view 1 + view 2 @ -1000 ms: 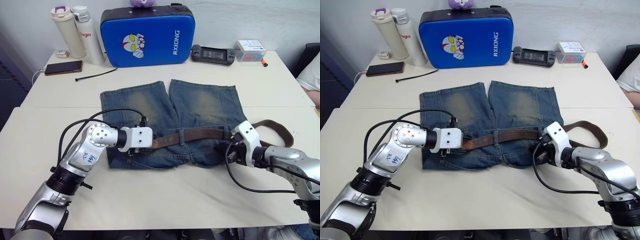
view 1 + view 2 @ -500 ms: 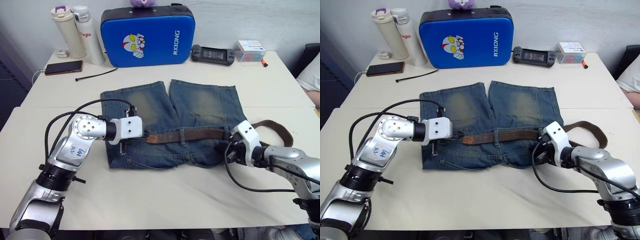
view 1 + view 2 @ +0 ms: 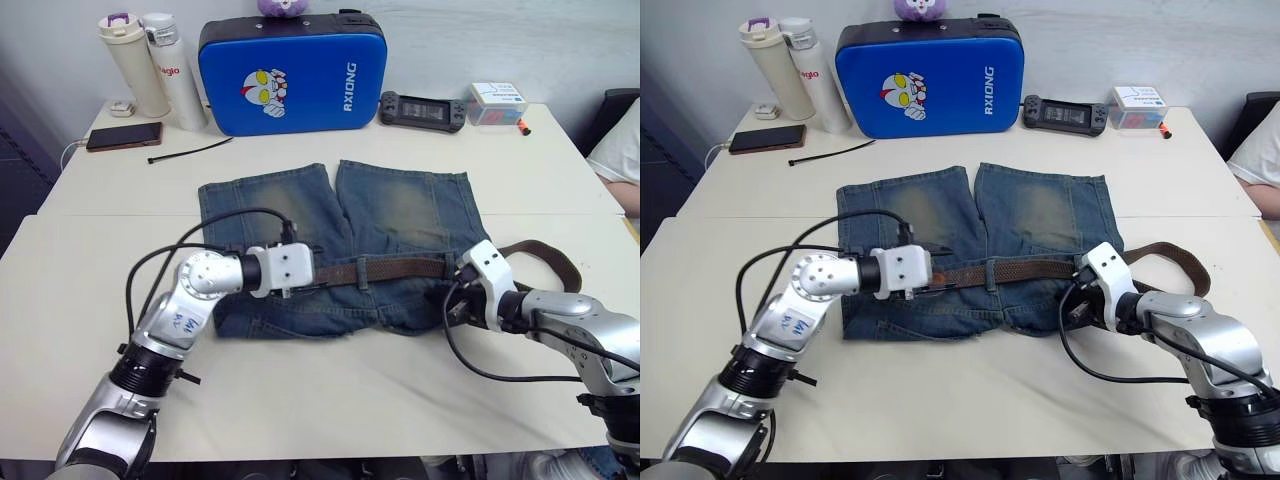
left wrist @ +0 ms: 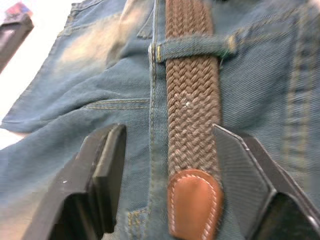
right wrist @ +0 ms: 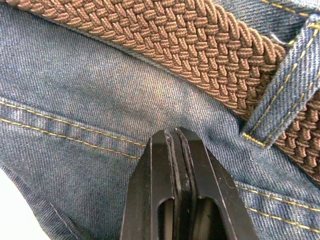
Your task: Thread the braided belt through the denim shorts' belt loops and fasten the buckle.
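Observation:
The denim shorts lie flat on the white table, waistband toward me. The braided belt runs along the waistband under a belt loop and curls off past the shorts on the right. My left gripper is open over the belt's free end; in the left wrist view its fingers straddle the brown leather tip, just short of a belt loop. My right gripper is shut, its tips pressed on the denim just below the belt near another belt loop. The buckle is hidden.
At the back of the table stand a blue case, two bottles, a phone, a black cable tie, a game controller and a small box. A person's sleeve shows at the right edge.
My left gripper pulled back to the left off the belt end, then came right again over the tip. The right gripper has stayed put on the waistband.

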Tool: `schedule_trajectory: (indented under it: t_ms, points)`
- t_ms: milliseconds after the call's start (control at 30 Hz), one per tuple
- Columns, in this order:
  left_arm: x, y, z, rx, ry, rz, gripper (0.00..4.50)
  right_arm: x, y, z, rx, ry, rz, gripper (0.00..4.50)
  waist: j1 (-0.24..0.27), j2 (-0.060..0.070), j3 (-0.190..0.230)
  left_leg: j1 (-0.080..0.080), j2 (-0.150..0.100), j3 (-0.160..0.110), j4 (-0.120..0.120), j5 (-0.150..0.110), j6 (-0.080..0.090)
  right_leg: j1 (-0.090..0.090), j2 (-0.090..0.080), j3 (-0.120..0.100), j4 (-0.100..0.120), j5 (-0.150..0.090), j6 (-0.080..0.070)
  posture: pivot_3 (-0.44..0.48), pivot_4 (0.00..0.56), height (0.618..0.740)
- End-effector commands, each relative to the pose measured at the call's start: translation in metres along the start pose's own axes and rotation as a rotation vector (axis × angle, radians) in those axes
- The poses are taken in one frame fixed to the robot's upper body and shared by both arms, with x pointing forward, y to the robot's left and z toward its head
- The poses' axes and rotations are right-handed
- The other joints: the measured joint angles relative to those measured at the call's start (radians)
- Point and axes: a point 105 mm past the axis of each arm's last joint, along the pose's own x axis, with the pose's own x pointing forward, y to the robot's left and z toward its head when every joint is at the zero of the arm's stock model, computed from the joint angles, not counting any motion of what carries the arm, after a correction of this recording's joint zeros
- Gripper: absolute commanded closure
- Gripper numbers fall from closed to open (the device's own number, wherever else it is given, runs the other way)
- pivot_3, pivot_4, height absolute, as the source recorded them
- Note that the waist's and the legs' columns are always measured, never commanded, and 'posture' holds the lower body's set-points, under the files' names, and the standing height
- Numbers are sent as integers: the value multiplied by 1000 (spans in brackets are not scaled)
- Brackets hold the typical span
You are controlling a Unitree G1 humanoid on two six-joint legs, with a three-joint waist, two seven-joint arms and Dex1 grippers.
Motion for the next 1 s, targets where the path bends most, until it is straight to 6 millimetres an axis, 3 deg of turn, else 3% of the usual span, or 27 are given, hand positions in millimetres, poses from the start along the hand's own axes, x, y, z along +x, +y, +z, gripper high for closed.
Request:
schedule_trajectory:
  t_ms: [33, 267, 600, 833, 1000]
  points:
    - [2, -1, 0, 78, 2, 63, 1712, 2, -3, -22, 40, 82, -31, 4500, 0, 0, 0, 0, 0, 0, 0, 0, 0, 0, 0, 0, 0, 0, 0, 0, 150, 664]
    - [6, -11, -7, 159, 17, 88, 1712, -1, -5, -21, 39, 83, -47, 4500, 4, 0, -1, 0, 0, 0, 0, 0, -1, 0, -1, 0, -1, 0, 0, 0, 150, 664]
    - [-11, -9, 11, 83, -86, 98, 1712, -4, -5, -23, 40, 90, -58, 4500, 8, 1, -1, -1, 0, -2, 0, -1, -1, 1, -1, -1, -6, 0, 0, 0, 150, 664]
    - [-4, -15, 7, 112, -69, 50, 1712, 0, -5, -19, 34, 84, -53, 4500, 7, 1, -1, 0, 0, -2, 0, 0, -1, 2, 0, -2, -7, 0, 0, 0, 150, 664]
    - [3, -19, -14, 70, 53, 29, 1712, -1, -5, -19, 34, 82, -59, 4500, 6, 1, -1, 0, 0, -2, 0, 0, -1, 2, 0, -3, -7, 0, 0, 0, 150, 664]
